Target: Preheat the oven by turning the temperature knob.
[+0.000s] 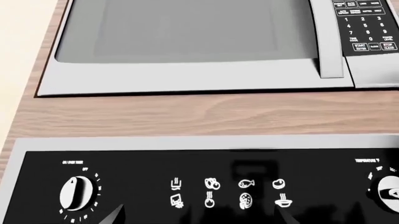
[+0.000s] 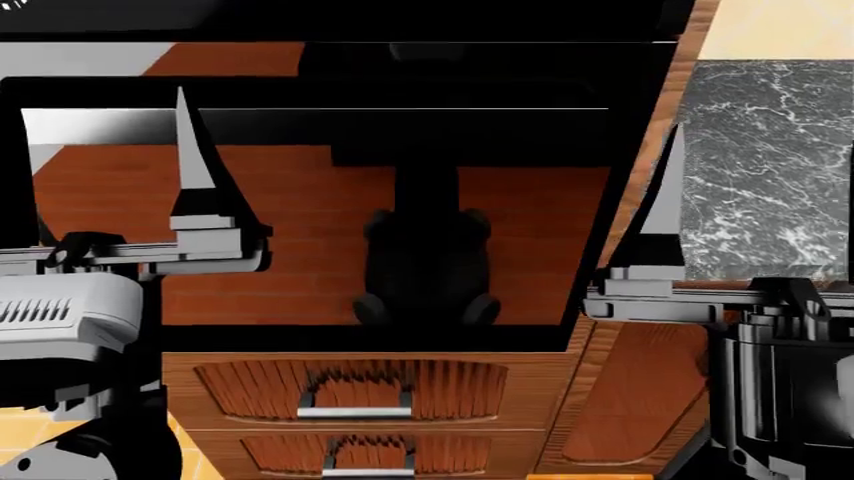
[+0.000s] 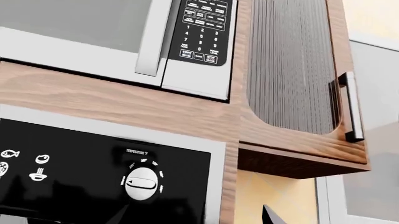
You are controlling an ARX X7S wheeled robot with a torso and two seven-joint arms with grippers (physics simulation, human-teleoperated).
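The oven's glossy black glass door (image 2: 534,230) fills the middle of the head view, with a silver bar (image 2: 107,125) across its top. Its black control panel (image 1: 206,163) carries a white knob (image 1: 78,193) at one end and the temperature knob (image 1: 389,191) at the other. In the right wrist view the temperature knob (image 3: 142,183) sits under a "TEMPERATURE" label. My right gripper (image 3: 193,219) is open, still well back from the panel, one fingertip (image 3: 271,215) over the yellow wall past the wood frame. My left gripper (image 1: 199,217) is open in front of the panel's icons, touching nothing.
A silver microwave (image 1: 187,46) with a keypad (image 3: 203,28) sits above the oven, behind a wood strip. A ribbed wooden cabinet door (image 3: 293,70) with a metal handle (image 3: 350,107) hangs beside it. Ribbed drawers (image 2: 354,390) lie below the oven; a marble surface (image 2: 767,160) stands at the right.
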